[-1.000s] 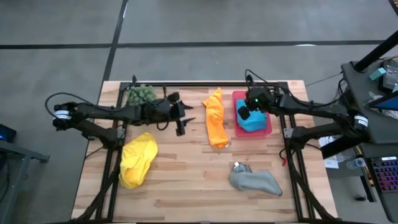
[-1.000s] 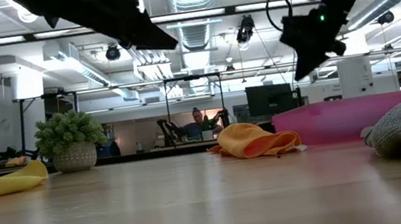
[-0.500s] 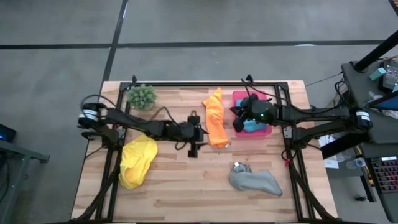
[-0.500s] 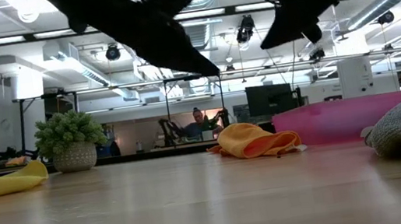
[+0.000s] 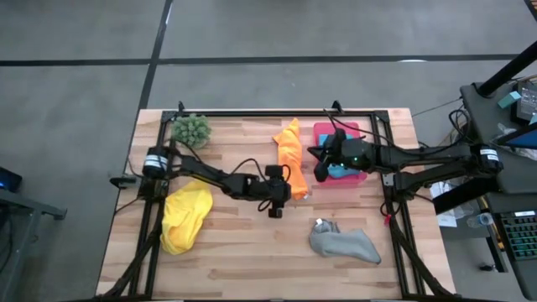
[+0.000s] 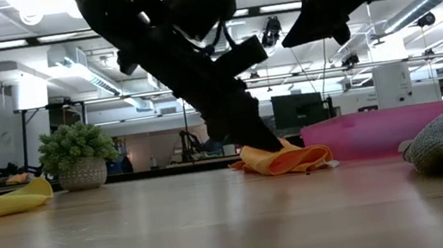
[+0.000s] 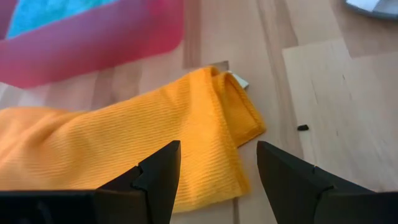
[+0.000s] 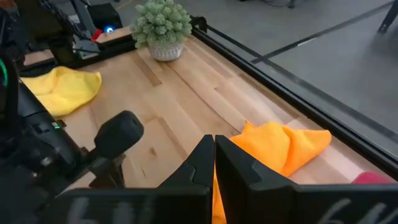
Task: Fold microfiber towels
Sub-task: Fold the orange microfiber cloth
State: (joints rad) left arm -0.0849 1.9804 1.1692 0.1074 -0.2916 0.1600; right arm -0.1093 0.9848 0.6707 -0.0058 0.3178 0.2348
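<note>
From the high view, the left gripper [image 5: 277, 198] is reaching across the table to the near end of the orange towel [image 5: 291, 159], which is lying in a long crumpled strip beside the pink tray [image 5: 358, 174]. The right gripper [image 5: 320, 170] is hovering at the tray's edge over the blue towel [image 5: 339, 169]. The yellow towel [image 5: 185, 215] and grey towel [image 5: 346, 244] are lying well apart near the front. The two grippers are working near each other, so a careless sweep could be bringing them together.

In the low view, the left arm is slanting steeply down, its tip reaching the orange towel [image 6: 282, 155]; the right gripper [image 6: 296, 38] is staying raised above the tray [image 6: 370, 133].

In the left wrist view, the fingers [image 7: 158, 171] are standing wide apart over the folded corner of the orange towel [image 7: 124, 155], holding nothing. Pinching several layers at once could be dragging the whole bundle instead of one edge.

In the right wrist view, the right fingers [image 8: 202, 163] are pressed together, empty, with the orange towel [image 8: 280, 146], the yellow towel [image 8: 62, 87] and the potted plant [image 8: 163, 23] beyond.
</note>
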